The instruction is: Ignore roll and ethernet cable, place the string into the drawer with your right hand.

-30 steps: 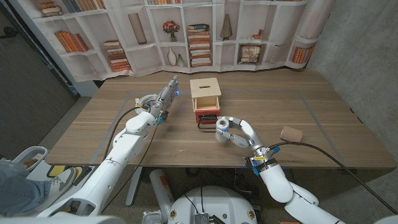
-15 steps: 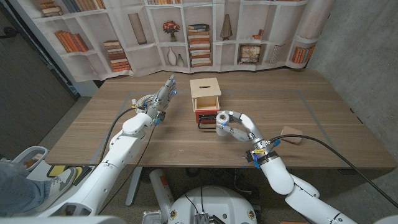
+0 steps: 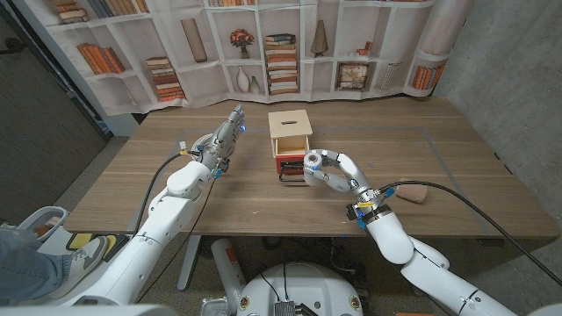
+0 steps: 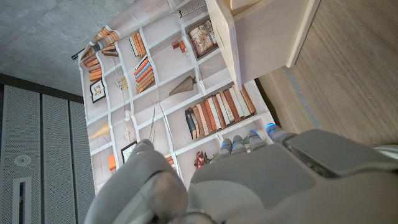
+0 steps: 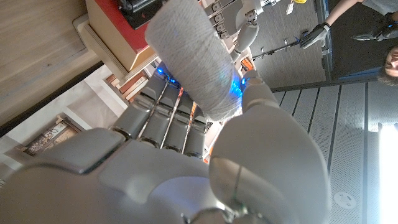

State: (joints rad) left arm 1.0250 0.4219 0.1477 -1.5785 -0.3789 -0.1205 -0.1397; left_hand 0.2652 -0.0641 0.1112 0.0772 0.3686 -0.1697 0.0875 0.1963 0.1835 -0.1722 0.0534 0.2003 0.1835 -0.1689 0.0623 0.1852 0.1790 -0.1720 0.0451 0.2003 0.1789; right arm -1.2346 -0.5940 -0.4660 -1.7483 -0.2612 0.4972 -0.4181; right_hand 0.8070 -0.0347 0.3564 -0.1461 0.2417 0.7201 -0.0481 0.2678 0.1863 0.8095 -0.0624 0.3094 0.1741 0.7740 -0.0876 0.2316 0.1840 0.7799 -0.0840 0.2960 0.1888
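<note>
One step remains: the right hand [image 3: 323,169], fingers gripping the string spool [image 3: 312,161], hovers beside the open drawer [image 3: 292,166]. Next it should centre over the drawer and release; left hand [image 3: 225,140] holds nothing, fingers outstretched.

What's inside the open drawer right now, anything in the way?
The red drawer stands pulled out of the wooden box, with a dark object at its front. The right hand, holding the string spool, covers its right side; the rest is too small to tell.
</note>
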